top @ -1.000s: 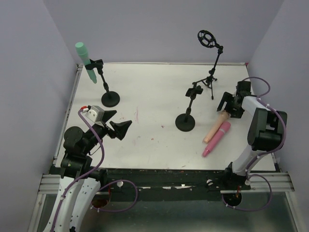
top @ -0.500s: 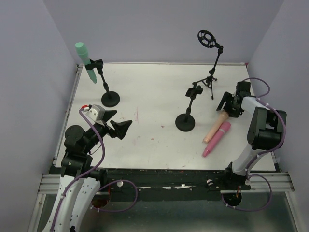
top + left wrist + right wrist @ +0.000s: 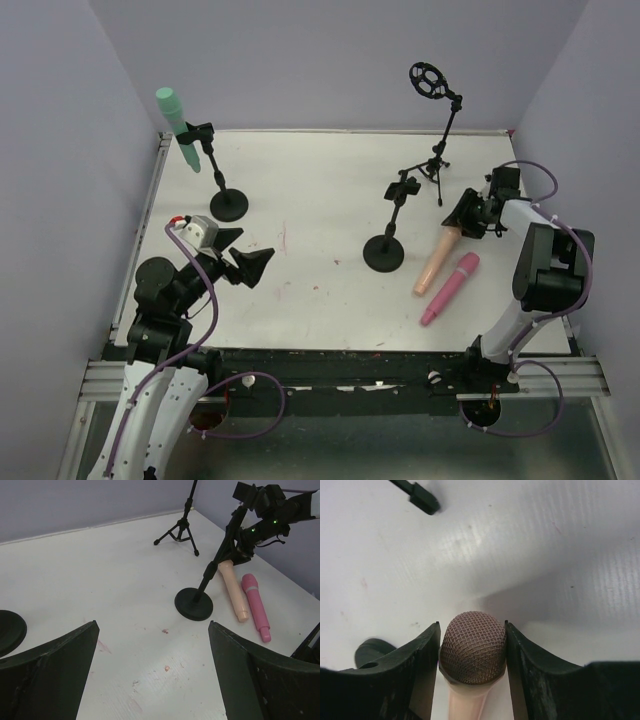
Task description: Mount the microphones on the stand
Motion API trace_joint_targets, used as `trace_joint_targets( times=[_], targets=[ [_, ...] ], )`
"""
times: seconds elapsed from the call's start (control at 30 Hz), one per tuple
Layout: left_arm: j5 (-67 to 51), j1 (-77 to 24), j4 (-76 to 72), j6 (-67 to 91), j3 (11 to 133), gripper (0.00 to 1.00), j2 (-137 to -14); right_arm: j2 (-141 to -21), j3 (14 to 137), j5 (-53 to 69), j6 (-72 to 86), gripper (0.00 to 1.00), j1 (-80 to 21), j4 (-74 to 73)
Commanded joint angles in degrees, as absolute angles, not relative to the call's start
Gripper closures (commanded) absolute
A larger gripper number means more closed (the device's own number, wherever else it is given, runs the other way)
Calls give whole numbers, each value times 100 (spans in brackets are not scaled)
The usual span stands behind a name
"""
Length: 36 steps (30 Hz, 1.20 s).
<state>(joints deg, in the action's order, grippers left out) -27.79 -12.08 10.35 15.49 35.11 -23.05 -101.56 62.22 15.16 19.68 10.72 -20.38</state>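
right gripper (image 3: 459,217): low at the table's (image 3: 300,190) 3 o'clock side, jaws pinched on the mesh head of the peach one. The wrist view shows both fingers (image 3: 422,665) touching the head, one on each side.
peach mic (image 3: 432,265): flat on the table, head at about 1 o'clock and handle tail at 7. From the gripper the whole body trails off toward 7.
what the next move hangs on: the empty round-base stand (image 3: 385,252) sits just at 9 o'clock of that mic, and its clip (image 3: 405,188) is at roughly 10 o'clock from the gripper. My guess is the mic has to come up and get its handle swung into that clip. The right arm is way nearer for it.
pink mic (image 3: 450,288): on the table at 4 o'clock of the peach one, same slant, not touching it.
mint green mic (image 3: 175,125): already clipped into the corner stand (image 3: 228,205) at 10 o'clock.
tripod stand (image 3: 437,160): at the back, ring mount empty.
left gripper (image 3: 240,252): wide open, holding nothing, at 8 o'clock, well apart from all this.
changed from a second ago: the peach mic was lying right against the pink one. Now it's slid toward 9 o'clock with a clear gap, and the gripper went with it. Pink hasn't budged.
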Motion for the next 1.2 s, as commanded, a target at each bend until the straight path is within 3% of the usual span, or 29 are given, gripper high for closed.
trace_joint_targets(
  times=[0.0,0.33,0.5,0.8,1.17],
  targets=[
    [-2927,-1195,941,1547,3480,1,-2382,-9739,6530,2398,2153,74,1099,-2092],
    [-3882,-1195,397,1897,3419,1,-2610,-8105,6398,2742,1785,79,1090,-2048],
    [-4543,-1239,-501,3275,3541,1,-2978,-7252,6985,2505,1381,79,1090,-2582],
    [-4308,-2415,-668,4087,5157,1,-4295,-7075,8910,3488,1160,81,1090,-3919],
    [-2937,-4604,1062,3595,8953,1,-7345,-6970,9993,4666,1538,82,1081,-4228]
  ],
)
